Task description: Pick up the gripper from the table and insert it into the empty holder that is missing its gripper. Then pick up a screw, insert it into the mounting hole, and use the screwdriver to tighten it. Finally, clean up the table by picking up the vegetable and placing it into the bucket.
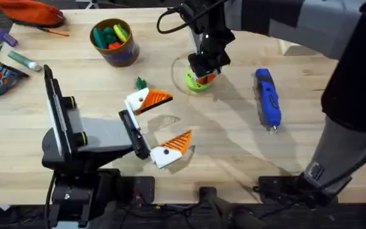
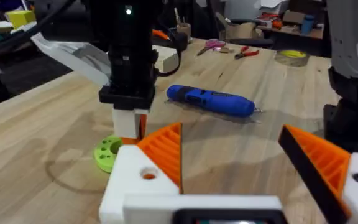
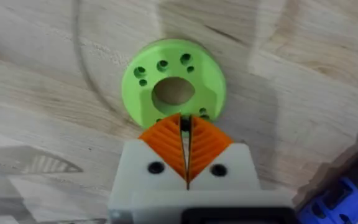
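Your right gripper [image 3: 185, 146] jaws were clenched at lime disc [image 3: 173, 87] rim, upper-centre overhead; a screw, if pinched, could slip. Left gripper [image 1: 161, 124] jaws released.

Screwdriver [image 3: 347, 186] wholly in view overhead.

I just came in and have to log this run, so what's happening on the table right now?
The right tool is down over the lime green disc, its orange pads nearly closed on something small and dark at the disc's edge; what it is can't be told. The left tool rests open near the middle of the table. The blue screwdriver lies untouched to the right, the dark green vegetable is still on the table, and the bucket stands at the back.
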{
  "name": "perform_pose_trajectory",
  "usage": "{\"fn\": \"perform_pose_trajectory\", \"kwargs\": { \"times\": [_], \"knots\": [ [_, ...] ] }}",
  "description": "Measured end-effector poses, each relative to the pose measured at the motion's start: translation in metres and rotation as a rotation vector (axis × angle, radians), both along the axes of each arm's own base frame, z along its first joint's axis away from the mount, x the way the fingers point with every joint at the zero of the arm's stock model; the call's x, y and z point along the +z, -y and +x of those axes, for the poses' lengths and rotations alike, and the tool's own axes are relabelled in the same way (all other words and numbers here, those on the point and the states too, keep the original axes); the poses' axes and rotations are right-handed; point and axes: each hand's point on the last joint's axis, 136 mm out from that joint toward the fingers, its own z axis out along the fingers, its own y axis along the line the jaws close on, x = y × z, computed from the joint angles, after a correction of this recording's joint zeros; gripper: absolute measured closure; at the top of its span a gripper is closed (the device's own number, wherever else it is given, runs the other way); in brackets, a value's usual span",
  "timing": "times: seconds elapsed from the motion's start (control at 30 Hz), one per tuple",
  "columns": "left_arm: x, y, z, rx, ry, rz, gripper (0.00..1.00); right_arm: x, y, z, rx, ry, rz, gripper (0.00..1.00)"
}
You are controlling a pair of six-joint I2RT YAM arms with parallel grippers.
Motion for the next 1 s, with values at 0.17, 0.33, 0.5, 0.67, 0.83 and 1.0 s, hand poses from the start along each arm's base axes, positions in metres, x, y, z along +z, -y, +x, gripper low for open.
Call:
{"fn": "perform_pose_trajectory", "kwargs": {
  "times": [0.17, 0.33, 0.5, 0.67, 0.83, 1.0],
  "knots": [
    [0.000, 0.000, 0.000, 0.000, 0.000, 0.000, 0.015, 0.000, 0.000, 0.000, 0.001, 0.001, 0.000, 0.995],
    [0.000, 0.000, 0.000, 0.000, 0.000, 0.000, 0.015, 0.000, 0.000, 0.000, 0.001, 0.000, 0.000, 0.995],
    [0.000, 0.000, 0.000, 0.000, 0.000, 0.000, 0.014, 0.000, 0.000, 0.000, 0.001, -0.001, -0.001, 0.995],
    [0.000, 0.000, 0.000, 0.000, 0.000, 0.000, 0.015, 0.002, 0.000, 0.000, 0.001, 0.004, -0.001, 0.995],
    [0.000, 0.000, 0.000, 0.000, 0.000, 0.000, 0.015, 0.013, 0.006, -0.003, 0.000, 0.010, -0.016, 0.995],
    [0.000, 0.000, 0.000, 0.000, 0.000, 0.000, 0.016, 0.026, 0.003, 0.003, -0.001, 0.042, -0.005, 0.995]
  ]
}}
